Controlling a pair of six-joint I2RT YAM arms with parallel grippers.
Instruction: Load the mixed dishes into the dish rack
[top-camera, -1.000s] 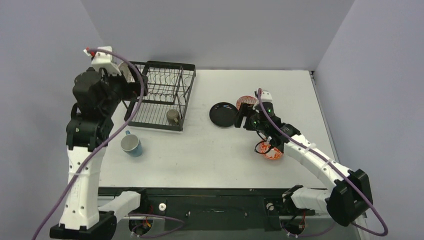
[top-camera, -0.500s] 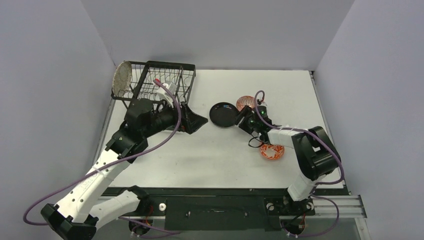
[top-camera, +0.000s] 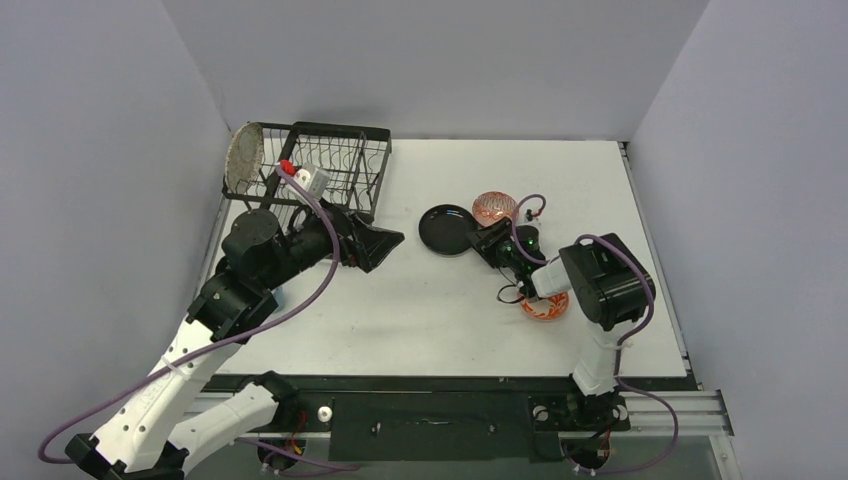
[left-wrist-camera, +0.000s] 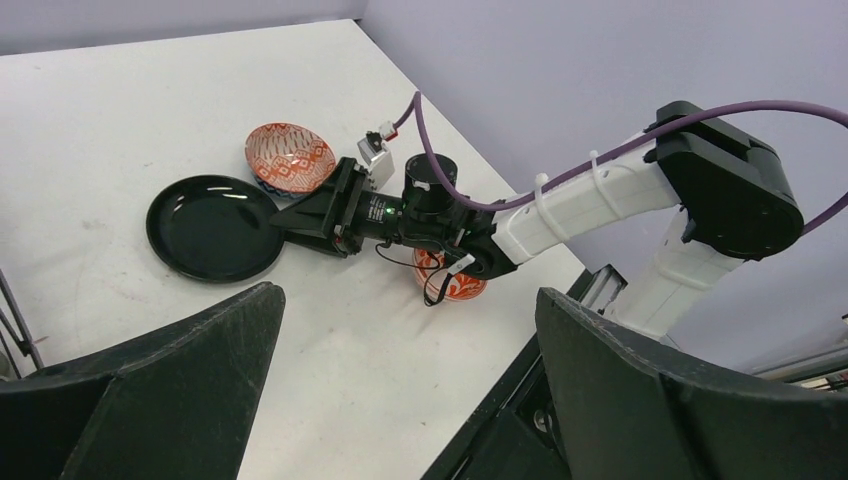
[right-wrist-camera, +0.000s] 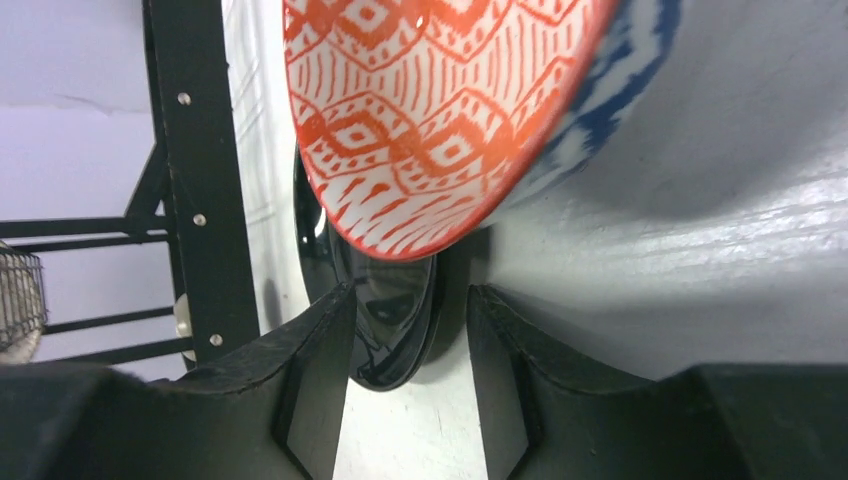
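The black wire dish rack (top-camera: 335, 165) sits at the far left of the white table (top-camera: 420, 310). A speckled grey oval plate (top-camera: 243, 157) stands on edge at its left end. Out on the table lie a glossy black round plate (top-camera: 447, 229), a red-orange-and-white patterned bowl (top-camera: 494, 207) just beside it, and a second patterned bowl (top-camera: 548, 305) under my right forearm. My right gripper (right-wrist-camera: 410, 300) straddles the black plate's rim, not visibly clamped. My left gripper (left-wrist-camera: 408, 300) hangs spread wide and empty near the rack. I cannot see the mug or the cup. At least three pieces remain, I judge.
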